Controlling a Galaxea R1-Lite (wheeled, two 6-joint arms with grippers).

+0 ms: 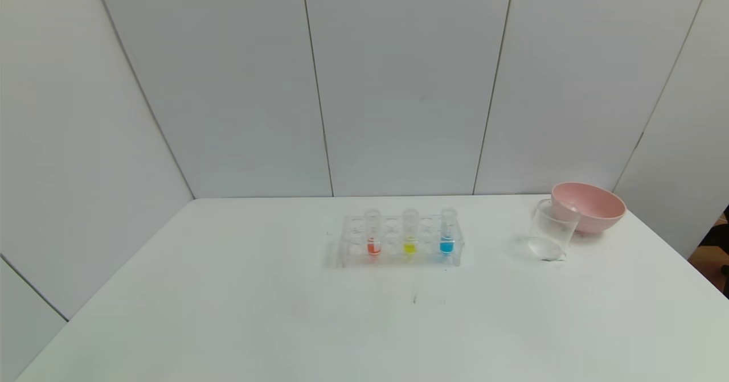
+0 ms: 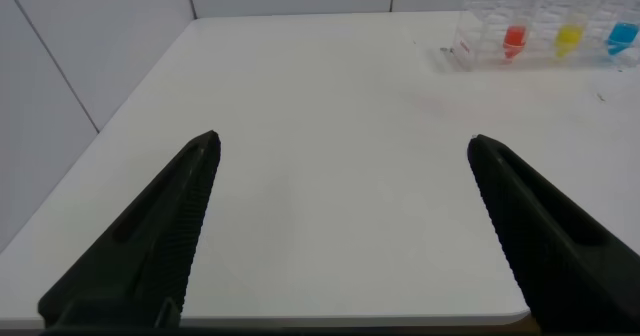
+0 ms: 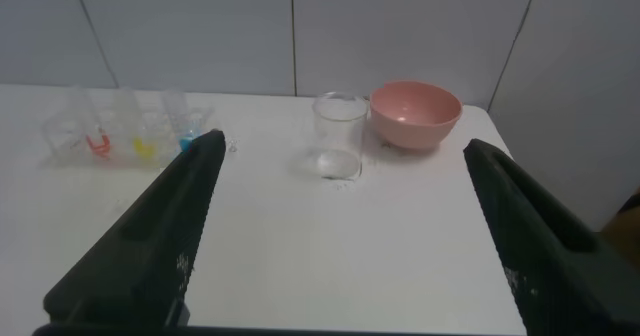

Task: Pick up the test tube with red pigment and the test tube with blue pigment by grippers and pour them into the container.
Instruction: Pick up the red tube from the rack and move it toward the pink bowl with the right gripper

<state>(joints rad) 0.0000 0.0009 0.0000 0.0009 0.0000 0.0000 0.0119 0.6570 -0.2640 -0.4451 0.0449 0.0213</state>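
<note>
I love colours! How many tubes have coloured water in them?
3, all standing in the clear rack: the test tube with red pigment on the left, a yellow tube in the middle, the test tube with blue pigment on the right.

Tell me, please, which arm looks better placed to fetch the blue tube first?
Probably the right. The test tube with blue pigment stands at the rack's right end, nearest the container, and the open right gripper faces both. The left gripper, also open, sits nearer the test tube with red pigment.

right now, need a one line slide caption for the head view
Clear rack holding red, yellow and blue test tubes at table centre, glass beaker and pink bowl to its right.
</note>
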